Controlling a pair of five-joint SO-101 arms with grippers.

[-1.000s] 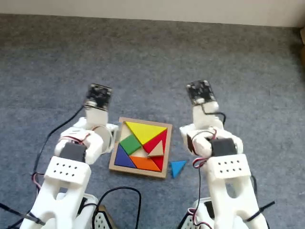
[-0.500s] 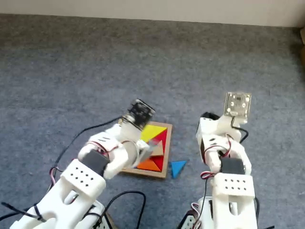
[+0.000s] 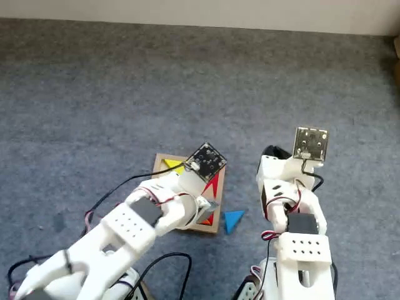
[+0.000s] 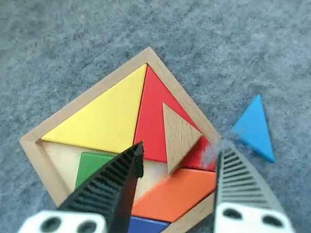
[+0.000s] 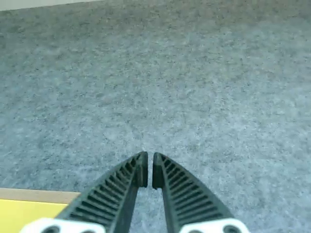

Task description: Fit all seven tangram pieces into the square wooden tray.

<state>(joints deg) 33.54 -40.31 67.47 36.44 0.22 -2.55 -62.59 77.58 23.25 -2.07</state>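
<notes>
While your left gripper (image 4: pixel 180 148) hangs spread wide over the wooden triangle (image 4: pixel 179 135) in the tray (image 4: pixel 29 141), your right gripper (image 5: pixel 146 167), at the tray's two o'clock, hovers pinched closed above carpet (image 5: pixel 194 73).

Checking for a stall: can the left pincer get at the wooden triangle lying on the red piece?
Probably yes: the left pincer hangs open above the wooden triangle, which lies uncovered atop the red piece.

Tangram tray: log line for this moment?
left gripper open over tray | wood triangle atop red piece | blue triangle outside | right gripper shut
</notes>
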